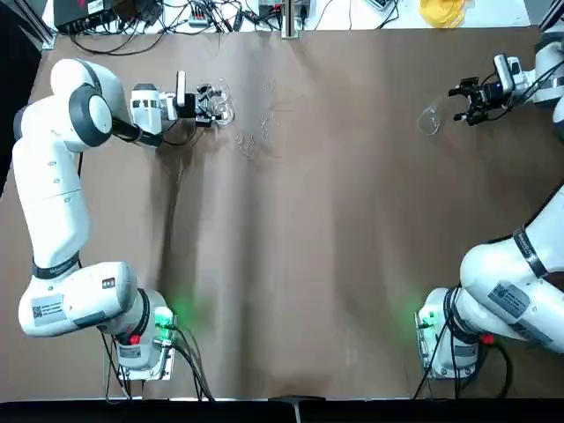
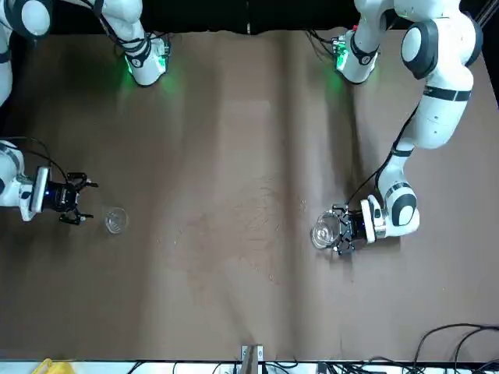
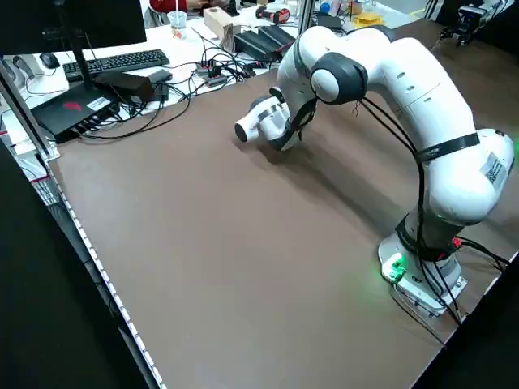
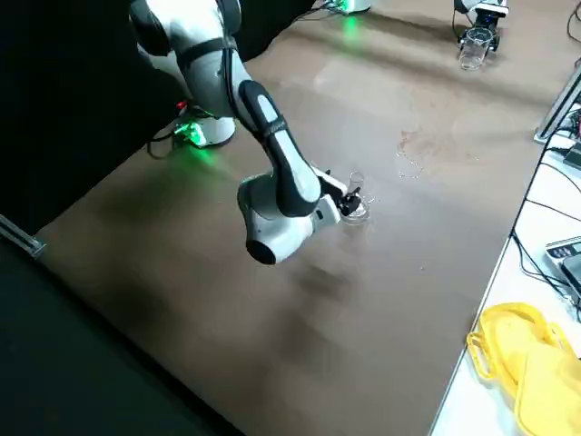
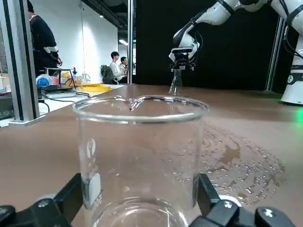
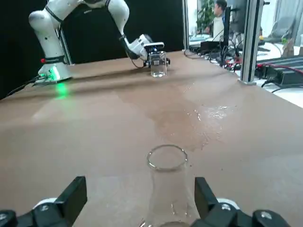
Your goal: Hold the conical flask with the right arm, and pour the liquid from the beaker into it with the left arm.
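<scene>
Table: brown-topped, its open middle between the two arms leaving room for the glassware to be brought together
Left arm: white, reaching out to the far left of the table, its sticker too small to read
Right arm: also white, reaching out along the table's right edge, its label likewise unreadable
Wet patch: droplets and a thin puddle on the table between the two glasses, a likely reason to pour close over the flask's mouth
Left hand: at the table's far left, closed round the beaker, one finger on each side of the wall, so the rim is left free for pouring
Right hand: at the right, fingers parted, flask just beyond the tips and not gripped; closing on it looks like the next need, to steady the narrow mouth
Beaker: upright in the left hand, not tipped; how much liquid it holds, I cannot tell
Conical flask: upright on the table in front of the right hand, its narrow mouth making a careless pour risky
Beaker's writing: white printed marks on the wall, not legible; no brand can be read
</scene>
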Motion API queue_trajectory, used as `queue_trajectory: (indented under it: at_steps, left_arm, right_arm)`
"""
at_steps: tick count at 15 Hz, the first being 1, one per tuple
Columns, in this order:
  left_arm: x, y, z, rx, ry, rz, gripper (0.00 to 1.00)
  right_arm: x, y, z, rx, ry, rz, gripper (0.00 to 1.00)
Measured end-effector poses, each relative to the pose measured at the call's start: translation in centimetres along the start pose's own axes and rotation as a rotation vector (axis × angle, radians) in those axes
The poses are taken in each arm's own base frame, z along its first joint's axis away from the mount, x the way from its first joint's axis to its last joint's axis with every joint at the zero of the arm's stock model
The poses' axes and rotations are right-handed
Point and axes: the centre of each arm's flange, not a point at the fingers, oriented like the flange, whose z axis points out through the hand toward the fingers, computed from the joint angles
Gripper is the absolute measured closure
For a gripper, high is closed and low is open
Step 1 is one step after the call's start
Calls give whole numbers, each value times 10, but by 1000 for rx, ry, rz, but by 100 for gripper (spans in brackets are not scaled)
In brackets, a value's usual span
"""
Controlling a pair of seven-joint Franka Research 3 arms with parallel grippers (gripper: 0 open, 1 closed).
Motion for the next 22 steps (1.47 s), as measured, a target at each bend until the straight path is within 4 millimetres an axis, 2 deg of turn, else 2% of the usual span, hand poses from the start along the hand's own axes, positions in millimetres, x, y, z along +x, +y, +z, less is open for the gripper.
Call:
queue_trajectory:
  at_steps: [2,7,13,18,22]
  left_arm:
    - [0,0,0,0,0,28,0]
    - [0,-1,0,2,-1,43,2]
    - [5,-6,-1,6,-2,58,2]
    - [42,-28,6,0,-3,85,2]
    - [81,-37,29,-33,-41,63,2]
  right_arm:
    - [-10,0,8,-2,28,0,0]
    - [-8,4,11,-30,63,-22,2]
    - [-31,4,26,-59,121,-87,7]
    - [-29,3,29,-52,141,-94,11]
    - [-26,3,31,-43,167,-97,13]
